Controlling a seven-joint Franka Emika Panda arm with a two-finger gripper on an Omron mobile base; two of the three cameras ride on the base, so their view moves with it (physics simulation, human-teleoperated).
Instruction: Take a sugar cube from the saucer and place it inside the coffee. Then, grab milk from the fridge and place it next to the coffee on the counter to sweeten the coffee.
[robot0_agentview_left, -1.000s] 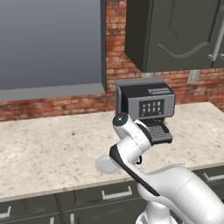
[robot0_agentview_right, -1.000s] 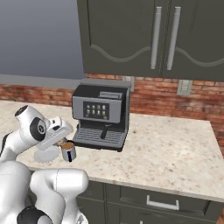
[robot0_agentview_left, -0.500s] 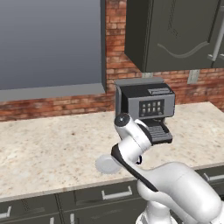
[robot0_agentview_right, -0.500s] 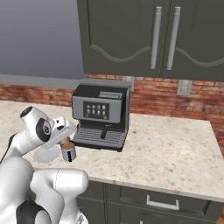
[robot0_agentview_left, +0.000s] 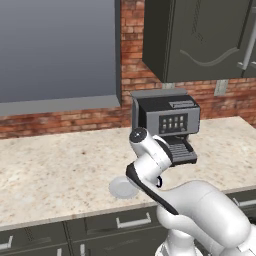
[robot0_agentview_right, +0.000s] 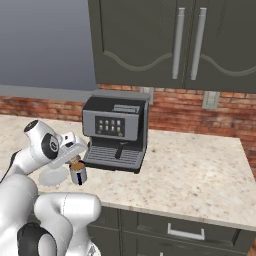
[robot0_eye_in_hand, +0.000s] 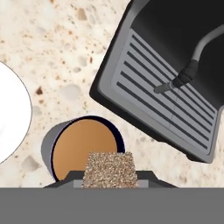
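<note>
One step is in hand here: dropping the sugar into the cup, and doing it well turns on alignment and release.

The bench (robot0_agentview_right: 200, 170), a beige speckled stone top, carries everything. On it stands the espresso machine (robot0_agentview_right: 116, 132), its ribbed drip tray (robot0_eye_in_hand: 166, 103) lying just beside the cup in the hand view, so any correction should steer clear of that side. The saucer (robot0_agentview_left: 123, 188) lies bare on the stone at the cup's other side, near it but apart.

The coffee (robot0_eye_in_hand: 85, 148) stands upright on the bench in front of the machine, its brown surface open to the hand camera. From the right base view the tool (robot0_agentview_right: 75, 159) hangs directly above the mug (robot0_agentview_right: 78, 173), close over its rim.

The tool is closed on the sugar cube (robot0_eye_in_hand: 110, 169), pinched between its tips. In the hand view the cube overlaps the near edge of the brown liquid, more toward the rim than the middle.

My judgement: nudge the hand a little so the cube sits over the centre of the liquid, not the rim, before letting go. Keep the tool low above the mug so the drop is short and the cube cannot bounce off the lip onto the stone. Open the fingers evenly and only a little, then lift straight up, so that neither finger clips the mug and tips it toward the saucer.
</note>
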